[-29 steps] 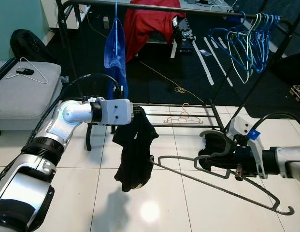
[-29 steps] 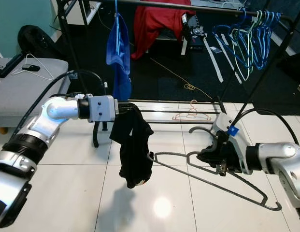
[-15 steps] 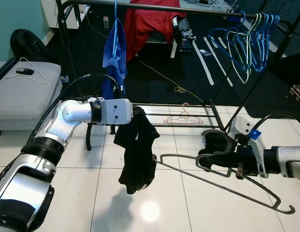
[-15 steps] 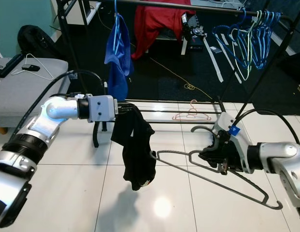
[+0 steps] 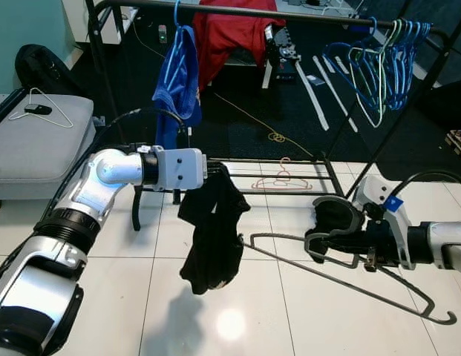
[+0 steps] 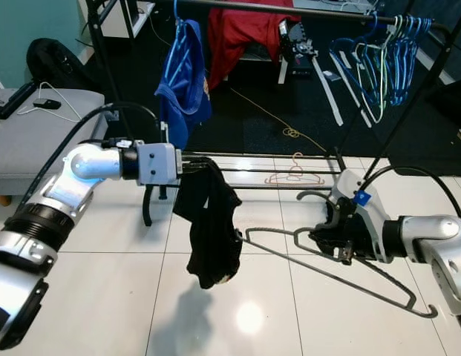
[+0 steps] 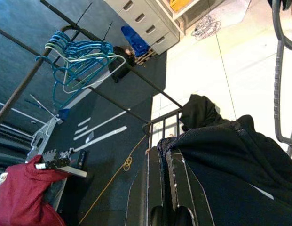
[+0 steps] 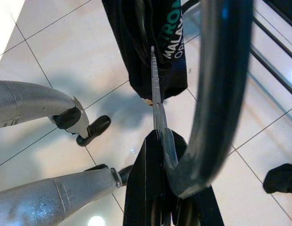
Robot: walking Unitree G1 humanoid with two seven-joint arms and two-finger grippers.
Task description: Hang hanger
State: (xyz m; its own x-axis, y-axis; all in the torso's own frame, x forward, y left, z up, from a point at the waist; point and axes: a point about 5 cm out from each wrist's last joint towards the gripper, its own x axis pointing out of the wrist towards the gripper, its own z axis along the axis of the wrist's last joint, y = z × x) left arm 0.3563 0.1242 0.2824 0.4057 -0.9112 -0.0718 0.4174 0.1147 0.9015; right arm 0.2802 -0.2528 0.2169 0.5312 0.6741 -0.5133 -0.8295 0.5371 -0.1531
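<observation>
White floor tiles [image 5: 104, 297] lie before a black clothes rail [image 5: 237, 10] with a blue shirt [image 5: 178, 81]. Left gripper [image 5: 212, 173] pinches the black garment [image 5: 211, 237]. Right gripper [image 5: 319, 245] clamps the dark wire hanger [image 5: 349, 285], its tip touching the garment. Judged status: garment not threaded, hanging not begun.

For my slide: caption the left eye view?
Left hand holds black shirt; right hand holds grey hanger beside it.
</observation>
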